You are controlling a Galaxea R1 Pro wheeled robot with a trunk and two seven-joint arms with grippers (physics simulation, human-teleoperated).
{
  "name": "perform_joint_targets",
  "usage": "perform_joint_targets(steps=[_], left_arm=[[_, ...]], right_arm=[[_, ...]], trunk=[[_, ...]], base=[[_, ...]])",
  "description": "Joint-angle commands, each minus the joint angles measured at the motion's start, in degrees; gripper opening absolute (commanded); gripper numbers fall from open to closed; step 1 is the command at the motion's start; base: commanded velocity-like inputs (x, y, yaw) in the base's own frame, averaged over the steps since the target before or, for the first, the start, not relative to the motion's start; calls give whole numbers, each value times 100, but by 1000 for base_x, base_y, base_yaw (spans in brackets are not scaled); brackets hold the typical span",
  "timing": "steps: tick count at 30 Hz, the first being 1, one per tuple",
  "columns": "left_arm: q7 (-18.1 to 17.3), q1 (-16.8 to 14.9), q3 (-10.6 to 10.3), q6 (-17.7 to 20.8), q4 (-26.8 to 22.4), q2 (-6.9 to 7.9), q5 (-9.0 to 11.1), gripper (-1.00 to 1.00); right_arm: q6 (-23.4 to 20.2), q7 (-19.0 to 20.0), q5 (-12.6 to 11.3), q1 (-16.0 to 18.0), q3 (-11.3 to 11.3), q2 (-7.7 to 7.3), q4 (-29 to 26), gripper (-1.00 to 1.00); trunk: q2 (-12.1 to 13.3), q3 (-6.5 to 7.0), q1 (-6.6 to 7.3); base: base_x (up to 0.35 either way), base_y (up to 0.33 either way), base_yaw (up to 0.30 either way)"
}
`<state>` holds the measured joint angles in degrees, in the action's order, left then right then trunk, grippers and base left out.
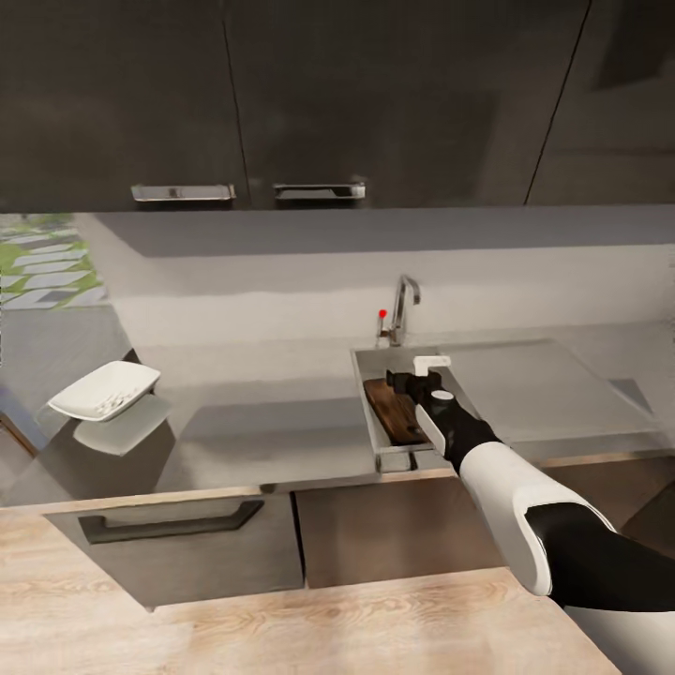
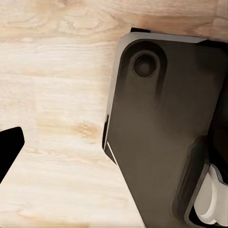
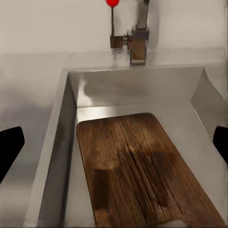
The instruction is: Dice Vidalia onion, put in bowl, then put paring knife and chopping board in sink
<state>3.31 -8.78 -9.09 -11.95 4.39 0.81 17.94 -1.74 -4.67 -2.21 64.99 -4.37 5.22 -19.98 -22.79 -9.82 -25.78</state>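
Observation:
The brown chopping board (image 3: 142,171) lies flat inside the grey sink (image 3: 137,88), along its near-left side; from the head it shows as a dark board (image 1: 392,412) in the basin (image 1: 367,394). My right gripper (image 1: 418,377) hovers over the sink just above the board, open, its dark fingertips (image 3: 9,149) spread wide with nothing between them. The white bowl (image 1: 103,389) sits on the countertop (image 1: 262,422) at the far left, with small pale bits inside. My left gripper's one visible fingertip (image 2: 9,147) hangs low over the wood floor. The paring knife and the Vidalia onion are out of view.
A chrome faucet (image 1: 405,309) with a red knob (image 1: 382,314) stands behind the sink. The flat drainboard (image 1: 553,389) extends to the right. Dark upper cabinets (image 1: 281,94) hang overhead. My dark base (image 2: 166,133) stands on the wood floor (image 2: 52,95).

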Motion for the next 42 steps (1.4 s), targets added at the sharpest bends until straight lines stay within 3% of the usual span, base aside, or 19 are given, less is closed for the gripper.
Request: perform_joint_targets(steps=[1, 42], left_arm=[[3, -10, -49, -36, 22, -2, 34, 100], [3, -10, -49, -36, 22, -1, 34, 100]], right_arm=[[-5, -43, -20, 5, -46, -3, 0, 100], [7, -26, -34, 5, -51, 15, 75, 100]], trunk=[[-13, -12, 0], [-13, -12, 0]], base=[[-335, 0, 0], [-336, 0, 0]])
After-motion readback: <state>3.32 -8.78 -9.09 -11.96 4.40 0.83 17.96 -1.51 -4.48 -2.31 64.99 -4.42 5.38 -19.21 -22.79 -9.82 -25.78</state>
